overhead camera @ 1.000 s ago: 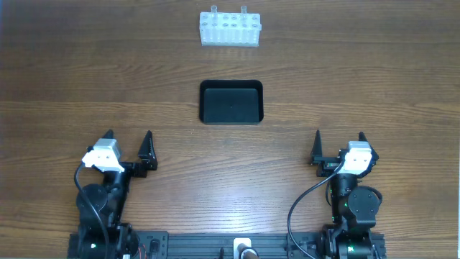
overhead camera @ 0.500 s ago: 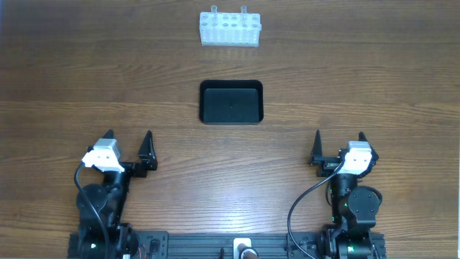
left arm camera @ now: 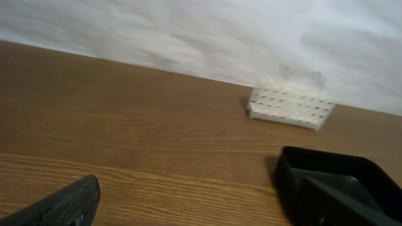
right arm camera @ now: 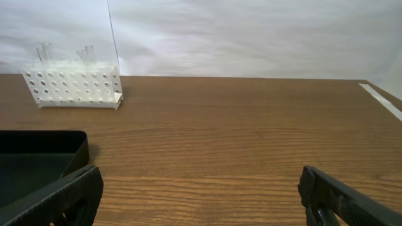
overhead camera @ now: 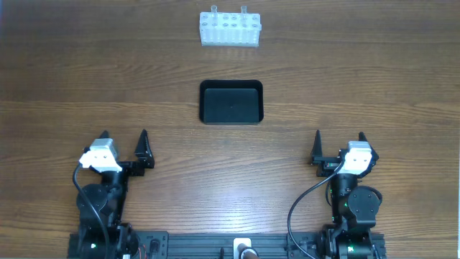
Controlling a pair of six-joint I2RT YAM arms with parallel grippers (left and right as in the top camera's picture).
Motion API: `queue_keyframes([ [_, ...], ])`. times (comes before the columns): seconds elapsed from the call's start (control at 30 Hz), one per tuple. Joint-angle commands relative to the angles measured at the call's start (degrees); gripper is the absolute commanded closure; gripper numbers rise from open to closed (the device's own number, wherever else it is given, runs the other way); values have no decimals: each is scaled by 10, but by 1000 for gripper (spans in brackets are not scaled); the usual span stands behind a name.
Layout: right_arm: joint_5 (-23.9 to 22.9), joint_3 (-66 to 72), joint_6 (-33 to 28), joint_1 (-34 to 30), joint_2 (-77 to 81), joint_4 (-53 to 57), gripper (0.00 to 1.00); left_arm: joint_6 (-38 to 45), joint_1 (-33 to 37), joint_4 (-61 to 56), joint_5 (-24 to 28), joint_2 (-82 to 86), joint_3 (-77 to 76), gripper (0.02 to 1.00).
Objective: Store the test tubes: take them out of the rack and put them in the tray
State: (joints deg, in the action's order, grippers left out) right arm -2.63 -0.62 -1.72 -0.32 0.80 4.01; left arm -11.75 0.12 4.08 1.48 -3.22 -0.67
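A white test tube rack (overhead camera: 230, 29) stands at the far middle of the table, with two clear tubes (overhead camera: 213, 11) (overhead camera: 244, 10) upright in its back row. Nearer the arms lies the black tray (overhead camera: 231, 102), with nothing in it. My left gripper (overhead camera: 124, 137) is open near the front left, far from both. My right gripper (overhead camera: 338, 137) is open at the front right, holding nothing. The left wrist view shows the rack (left arm camera: 290, 103) and tray (left arm camera: 336, 179) ahead of the fingers (left arm camera: 59, 204). From the right wrist I see the rack (right arm camera: 73, 83), tray (right arm camera: 38, 160) and gripper (right arm camera: 201, 207).
The wooden table (overhead camera: 359, 72) is bare around the rack and tray. A white backdrop (right arm camera: 251, 37) rises behind the table's far edge. The arm bases and cables (overhead camera: 237, 244) sit along the near edge.
My left gripper has shifted slightly to the left and turned a little. The right arm, rack and tray have not moved.
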Motion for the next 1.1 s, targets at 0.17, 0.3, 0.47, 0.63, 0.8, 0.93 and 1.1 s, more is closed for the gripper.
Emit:
queue_keyframes([
  [0.17,2,3,-1,3,-5,2,9,6,0,-39,-24,-52,-45,25],
  [0.3,2,3,-1,3,-5,2,9,6,0,-39,11,-141,-134,23],
  [0.47,2,3,-1,3,-5,2,7,6,-16,-45,66,-274,-250,23],
  [0.63,2,3,-1,3,-5,2,7,7,-68,-130,66,-401,-312,20],
  [0.8,2,3,-1,3,-5,2,9,11,-121,-273,52,-523,-323,20],
  [0.93,2,3,-1,3,-5,2,7,11,-157,-374,28,-609,-324,20],
  [1.1,2,3,-1,3,-5,2,9,11,-199,-450,-37,-717,-343,20],
])
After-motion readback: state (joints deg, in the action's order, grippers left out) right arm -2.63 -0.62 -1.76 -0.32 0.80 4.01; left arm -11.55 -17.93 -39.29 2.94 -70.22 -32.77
